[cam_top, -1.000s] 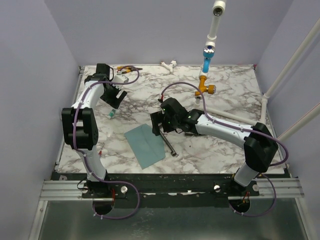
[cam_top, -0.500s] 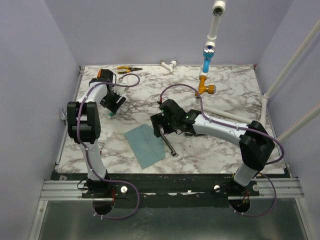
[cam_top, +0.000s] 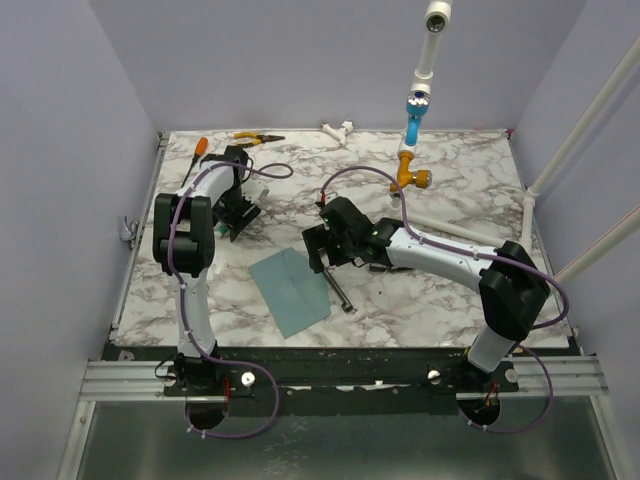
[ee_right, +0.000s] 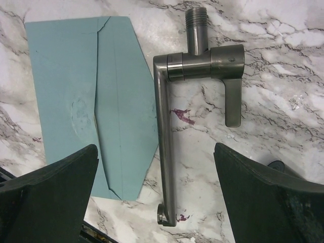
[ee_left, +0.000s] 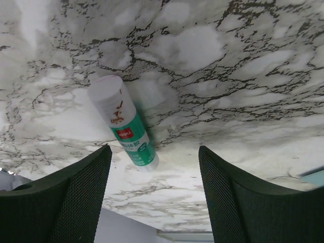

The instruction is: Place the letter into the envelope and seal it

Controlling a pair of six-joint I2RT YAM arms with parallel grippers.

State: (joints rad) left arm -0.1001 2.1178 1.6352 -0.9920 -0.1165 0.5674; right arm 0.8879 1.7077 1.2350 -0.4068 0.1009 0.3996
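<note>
Envelope [cam_top: 289,291] lies flat on the counter [cam_top: 450,200], lower centre. Letter not visible, maybe already inside. Left jaws wide open, empty, over the glue stick [ee_left: 125,123]. Right jaws open, empty, above the envelope edge and tap [ee_right: 202,62]. Best to grip the stick squarely mid-body.

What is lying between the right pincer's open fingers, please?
The right wrist view shows the envelope and, beside it, a grey metal tap fitting on the marble table under the open right pincer.
</note>
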